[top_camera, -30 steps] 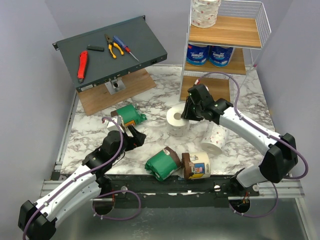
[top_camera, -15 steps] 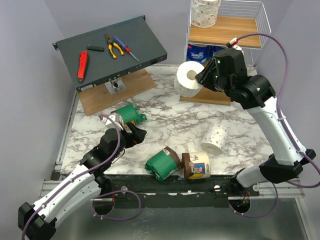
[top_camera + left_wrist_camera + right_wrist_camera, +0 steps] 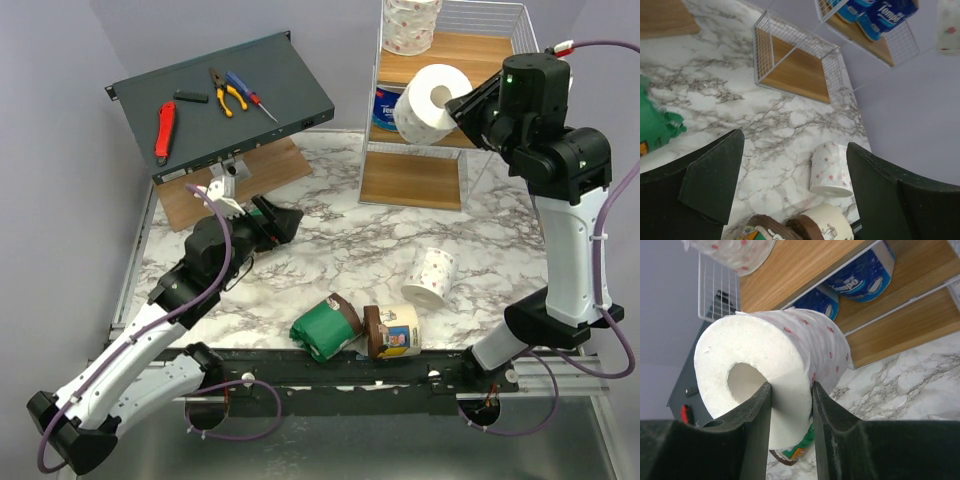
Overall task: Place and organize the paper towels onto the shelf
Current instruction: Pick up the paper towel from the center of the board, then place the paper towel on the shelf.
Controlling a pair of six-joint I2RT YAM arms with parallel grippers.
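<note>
1. Finding at the far left a dark grey slanted panel [image 3: 290,75], propped over a wooden board [image 3: 180,205] at the back of the marble desk [image 3: 330,215]. Seeing on it a red-handled tool [image 3: 163,131], yellow-handled pliers [image 3: 228,93] and a screwdriver [image 3: 252,97], all well apart from the rolls.
2. Reaching over the desk's left half with the left pincer [image 3: 283,222] [image 3: 795,145], fingers spread wide and grasping nothing. Catching a green-wrapped roll [image 3: 652,125] only at the left edge of the left wrist view, outside the fingers and hidden under the arm from above.
3. Spotting near the desk's front edge a green roll with a brown end [image 3: 325,328] and a cream-and-brown roll [image 3: 395,330], lying side by side with brown ends facing and seemingly touching.
4. Noting a fallen speckled roll [image 3: 428,278] [image 3: 830,170] on its side just right of those two, apart from them, between the front edge and the shelf.
5. Seeing the shelf [image 3: 470,60] [image 3: 805,270] at the back right, with an upright speckled roll [image 3: 410,22] [image 3: 735,252] in the top tier's left rear corner. Seeing also blue-and-white rolls [image 3: 385,108] [image 3: 865,280] side by side on the middle tier, partly covered from above by the raised roll.
6. Gripping the raised white roll [image 3: 432,100] [image 3: 775,370] with the right pincer [image 3: 470,105] [image 3: 790,395], clenched on the roll's wall with one finger inside the core and the other outside. Holding it in the air before the opening between the shelf's top and middle tiers, resting on no tier; not telling whether it is touching the wire.
</note>
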